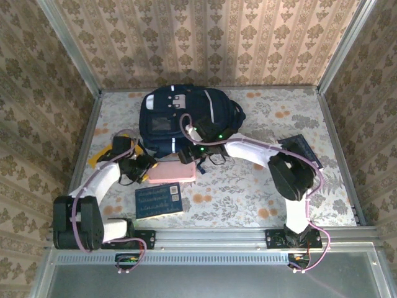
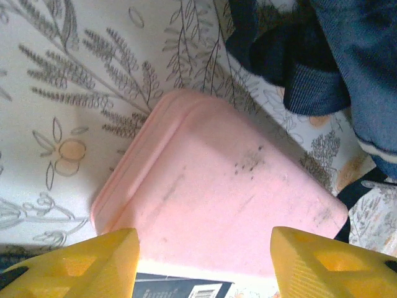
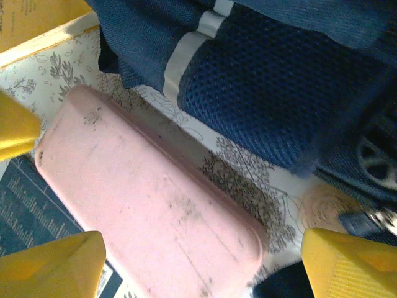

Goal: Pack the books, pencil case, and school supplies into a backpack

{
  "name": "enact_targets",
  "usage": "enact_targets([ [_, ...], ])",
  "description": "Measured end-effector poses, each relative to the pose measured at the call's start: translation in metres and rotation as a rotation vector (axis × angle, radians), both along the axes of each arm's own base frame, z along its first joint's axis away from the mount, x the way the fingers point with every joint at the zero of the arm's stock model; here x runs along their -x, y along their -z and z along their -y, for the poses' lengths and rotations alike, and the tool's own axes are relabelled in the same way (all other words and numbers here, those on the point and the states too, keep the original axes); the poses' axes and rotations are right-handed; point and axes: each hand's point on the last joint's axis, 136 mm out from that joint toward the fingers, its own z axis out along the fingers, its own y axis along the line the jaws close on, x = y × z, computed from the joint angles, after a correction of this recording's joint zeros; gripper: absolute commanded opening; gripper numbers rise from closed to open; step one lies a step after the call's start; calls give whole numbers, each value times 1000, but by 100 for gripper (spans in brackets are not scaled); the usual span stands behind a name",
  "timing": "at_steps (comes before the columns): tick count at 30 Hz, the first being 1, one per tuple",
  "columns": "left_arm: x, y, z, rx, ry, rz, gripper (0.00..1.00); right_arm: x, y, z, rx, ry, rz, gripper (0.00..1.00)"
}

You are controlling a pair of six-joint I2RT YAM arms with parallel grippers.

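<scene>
Just under the open fingers of the left end effector (image 2: 203, 266) lies the pencil case (image 2: 217, 192), flat on the bench (image 2: 49, 93). The jaws stand well apart and they hold nothing. The right end effector (image 3: 201, 264) hangs over the other end of the case, with its jaws very wide and also empty. Just beyond its fingertips is the backpack (image 3: 267, 93), close to the case's far long side, and the blue book (image 3: 28, 211) is on the near side. I judge that the step in hand is the pick of the pencil case and that nothing is gripped yet. From above, the case's long axis runs from one end effector to the other, about parallel to the near bench edge, with one rounded end toward each. Under the right jaws it lies slantwise. The next move probably needs one end effector to turn square to the short width, descend and close, and then carry the case to the backpack's opening, which I cannot make out.
</scene>
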Motion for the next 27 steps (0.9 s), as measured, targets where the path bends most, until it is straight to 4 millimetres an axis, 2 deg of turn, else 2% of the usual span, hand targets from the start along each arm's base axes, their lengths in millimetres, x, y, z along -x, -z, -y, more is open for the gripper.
enact_targets([
  [3,10,9,4,36,-9,-21,59,1,8,-11,-3,-42,-47,84],
  [6,6,8,12,78,-3,-3,59,7,19,-15,0,-77,-104,84],
  [11,-3,9,32,140,35,21,59,18,39,-10,41,-95,-169,85],
  [17,-15,8,62,193,110,51,58,26,50,-3,73,-107,-199,86],
  [20,-23,7,78,213,142,63,58,37,64,10,111,-102,-221,86],
  [22,-29,6,90,227,171,76,58,39,62,17,106,-89,-198,86],
  [27,-44,2,133,260,276,92,58,58,66,62,154,-4,-203,85],
])
